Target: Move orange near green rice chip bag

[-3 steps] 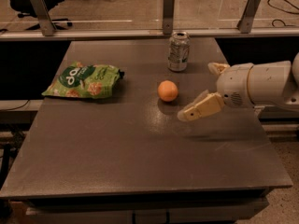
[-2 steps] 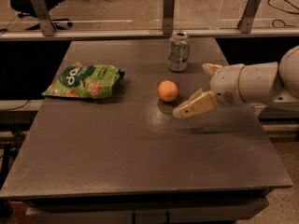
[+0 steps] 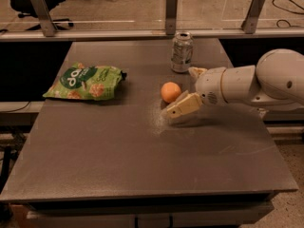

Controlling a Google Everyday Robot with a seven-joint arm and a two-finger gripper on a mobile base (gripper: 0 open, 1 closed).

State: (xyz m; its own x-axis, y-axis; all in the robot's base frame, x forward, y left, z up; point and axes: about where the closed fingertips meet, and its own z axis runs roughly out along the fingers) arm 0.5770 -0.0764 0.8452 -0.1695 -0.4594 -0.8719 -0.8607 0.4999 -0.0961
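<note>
The orange (image 3: 170,91) sits on the dark table (image 3: 118,146), right of its middle. The green rice chip bag (image 3: 85,82) lies flat at the table's left, well apart from the orange. My gripper (image 3: 181,91) comes in from the right on a white arm (image 3: 256,82), low over the table. It is open: one tan finger (image 3: 183,106) lies just in front of and right of the orange, the other (image 3: 195,71) behind and to its right. The orange is at the mouth of the fingers, not held.
A silver soda can (image 3: 182,52) stands behind the orange, near the table's far edge and close to the far finger. A glass barrier with metal posts (image 3: 171,11) runs along the back. Office chairs stand on the floor beyond.
My gripper has moved left toward the orange, from well to its right to right beside it. The orange, bag and can have not moved.
</note>
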